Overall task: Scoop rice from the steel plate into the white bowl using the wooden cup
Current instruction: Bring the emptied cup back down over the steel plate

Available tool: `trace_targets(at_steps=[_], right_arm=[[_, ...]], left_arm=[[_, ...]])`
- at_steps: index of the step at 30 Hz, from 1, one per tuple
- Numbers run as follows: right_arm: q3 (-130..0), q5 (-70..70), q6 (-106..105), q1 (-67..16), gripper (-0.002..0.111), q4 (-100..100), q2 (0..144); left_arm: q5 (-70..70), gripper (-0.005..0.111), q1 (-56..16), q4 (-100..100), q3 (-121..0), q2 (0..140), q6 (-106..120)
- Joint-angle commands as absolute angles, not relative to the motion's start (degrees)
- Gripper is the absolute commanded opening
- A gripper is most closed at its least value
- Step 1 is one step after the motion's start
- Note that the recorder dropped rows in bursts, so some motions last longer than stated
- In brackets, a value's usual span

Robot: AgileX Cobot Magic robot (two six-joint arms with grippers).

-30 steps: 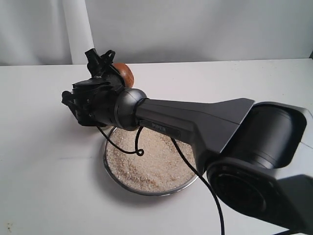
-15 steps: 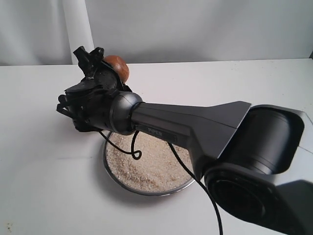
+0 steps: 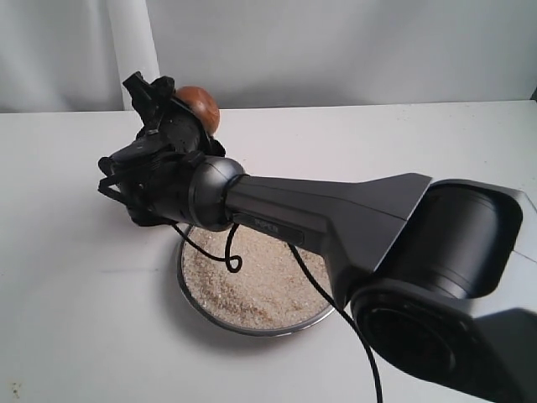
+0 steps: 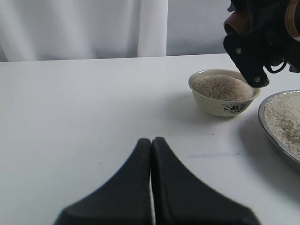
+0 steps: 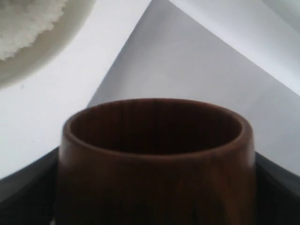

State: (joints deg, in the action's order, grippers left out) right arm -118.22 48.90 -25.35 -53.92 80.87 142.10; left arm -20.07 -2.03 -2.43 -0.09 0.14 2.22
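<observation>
My right gripper (image 3: pixel 172 102) is shut on the wooden cup (image 3: pixel 200 104), held in the air beyond the steel plate (image 3: pixel 186 290). Rice (image 3: pixel 256 281) fills the plate. In the right wrist view the cup (image 5: pixel 154 154) fills the lower middle of the frame, its dark inside showing no grains. The white bowl (image 4: pixel 224 92) stands on the table, heaped with rice (image 4: pixel 219 86), just below the right gripper (image 4: pixel 255 44) and the cup (image 4: pixel 236 22). The arm hides the bowl in the exterior view. My left gripper (image 4: pixel 151 140) hovers shut and empty over bare table, well short of the bowl.
The right arm (image 3: pixel 336 218) stretches across the plate, with a black cable (image 3: pixel 231 256) hanging over the rice. A pale curtain (image 4: pixel 93 28) backs the white table (image 4: pixel 84 103). The plate's rim (image 4: pixel 276 138) lies beside the bowl.
The right gripper has carried the wooden cup left and slightly up, mostly in the first half second. The left gripper's earlier state is not shown.
</observation>
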Motion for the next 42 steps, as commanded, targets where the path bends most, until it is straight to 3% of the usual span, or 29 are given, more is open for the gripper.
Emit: trace_targets(at_steps=[1,13,17,23,42], right_arm=[[-118.7,48.9,-25.0,-54.1,0.000,72.3,140.3],[-118.7,61.4,-40.9,-52.6,0.000,34.9,130.9],[-118.7,69.3,-43.9,-52.6,0.000,29.8,129.7],[-118.7,70.0,-46.0,-52.6,0.000,18.8,129.4],[-112.0,70.0,-41.6,-52.6,0.000,23.6,129.3]], left_arm=[[-19.9,0.000,-2.4,-2.4,0.0,0.0,2.0],[-19.9,0.000,-2.4,-2.4,0.0,0.0,2.1],[-19.9,0.000,-2.4,-2.4,0.0,0.0,2.1],[-19.9,0.000,-2.4,-2.4,0.0,0.0,2.0],[-19.9,0.000,-2.4,-2.4,0.0,0.0,2.1]])
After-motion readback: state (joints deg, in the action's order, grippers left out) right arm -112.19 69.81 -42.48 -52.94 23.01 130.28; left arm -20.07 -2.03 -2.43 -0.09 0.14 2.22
